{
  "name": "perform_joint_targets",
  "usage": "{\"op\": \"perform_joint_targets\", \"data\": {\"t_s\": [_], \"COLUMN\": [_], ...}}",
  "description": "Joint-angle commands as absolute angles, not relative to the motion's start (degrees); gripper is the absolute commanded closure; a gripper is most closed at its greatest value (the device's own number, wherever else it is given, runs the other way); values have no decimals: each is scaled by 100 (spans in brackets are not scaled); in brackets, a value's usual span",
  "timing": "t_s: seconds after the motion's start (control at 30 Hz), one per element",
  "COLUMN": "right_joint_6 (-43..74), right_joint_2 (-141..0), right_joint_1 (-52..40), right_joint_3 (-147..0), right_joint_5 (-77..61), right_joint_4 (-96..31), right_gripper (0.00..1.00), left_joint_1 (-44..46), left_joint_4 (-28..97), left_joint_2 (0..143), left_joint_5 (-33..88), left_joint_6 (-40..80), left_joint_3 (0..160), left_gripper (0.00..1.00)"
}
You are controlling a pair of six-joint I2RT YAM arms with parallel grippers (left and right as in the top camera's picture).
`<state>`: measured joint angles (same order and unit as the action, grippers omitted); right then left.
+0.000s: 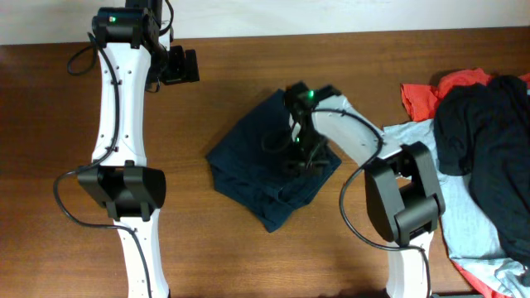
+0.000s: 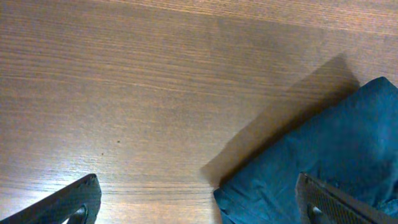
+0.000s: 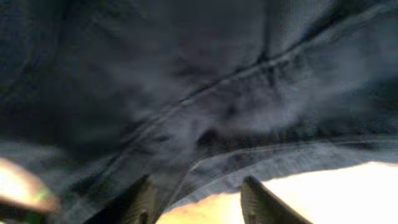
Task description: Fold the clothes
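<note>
The dark navy shorts [image 1: 267, 174] lay bunched into a compact, roughly square bundle near the middle of the wooden table [image 1: 248, 265], with creased layers and one corner pointing toward the near edge. My right gripper [image 1: 300, 157] hung low over the right half of the bundle. Its wrist view was blurred and filled with seams, but its two fingers [image 3: 142, 200] stood parted, with no cloth between the tips that I could see. My left gripper [image 1: 180, 64] hovered over bare wood up and to the left, just beside the bundle's edge, with its jaws wide apart and holding nothing.

I judged the main risk to be snagging. With the right fingers so close to loose folds, lifting away could catch a seam and drag a layer open. A push sideways could skew the bundle. Well to the right sat a heap of a red garment [image 1: 431, 91], a light blue T-shirt [image 1: 464, 223] and a black garment [image 1: 489, 141], and a wide swing that way might hook them.
</note>
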<state>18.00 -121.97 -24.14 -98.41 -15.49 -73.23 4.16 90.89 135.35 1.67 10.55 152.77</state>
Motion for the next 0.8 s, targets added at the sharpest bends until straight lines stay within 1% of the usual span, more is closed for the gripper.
{"op": "perform_joint_targets", "data": {"t_s": [0.0,0.07,0.1,0.17,0.2,0.23,0.27,0.33,0.37,0.4,0.57,0.77], "right_joint_6": [1188,1109,1090,1092,1094,1094,1094,1094,1092,1092,941,917], "right_joint_2": [-11767,-11764,-11767,-11767,-11775,-11802,-11828,-11887,-11915,-11944,-12046,-12160], "right_joint_1": [-2397,-2373,-2349,-2281,-2237,-2193,-2145,-1999,-1929,-1857,-1566,-1555], "right_joint_3": [-10608,-10881,-10967,-10984,-10980,-10975,-10971,-10951,-10923,-10886,-10333,-9164], "right_joint_5": [-1472,-1468,-1466,-1378,-1284,-1192,-1120,-961,-884,-827,-851,-958], "right_joint_4": [-7787,-7931,-7922,-7758,-7706,-7666,-7640,-7592,-7550,-7498,-6960,-5782], "right_gripper": [43,38,37,39,44,55,64,86,93,96,96,96], "left_joint_1": [434,434,434,434,434,434,434,434,434,434,434,434], "left_joint_4": [9096,9098,9096,9098,9098,9098,9096,9096,9098,9096,9096,9098], "left_joint_2": [13541,13541,13541,13541,13541,13541,13541,13541,13541,13541,13541,13541], "left_joint_5": [150,150,150,150,150,150,150,150,150,150,150,150], "left_joint_6": [1087,1087,1087,1087,1087,1087,1087,1087,1087,1087,1087,1087], "left_joint_3": [15248,15248,15248,15248,15248,15248,15248,15248,15248,15248,15248,15248], "left_gripper": [1,1,1,1,1,1,1,1,1,1,1,1]}}
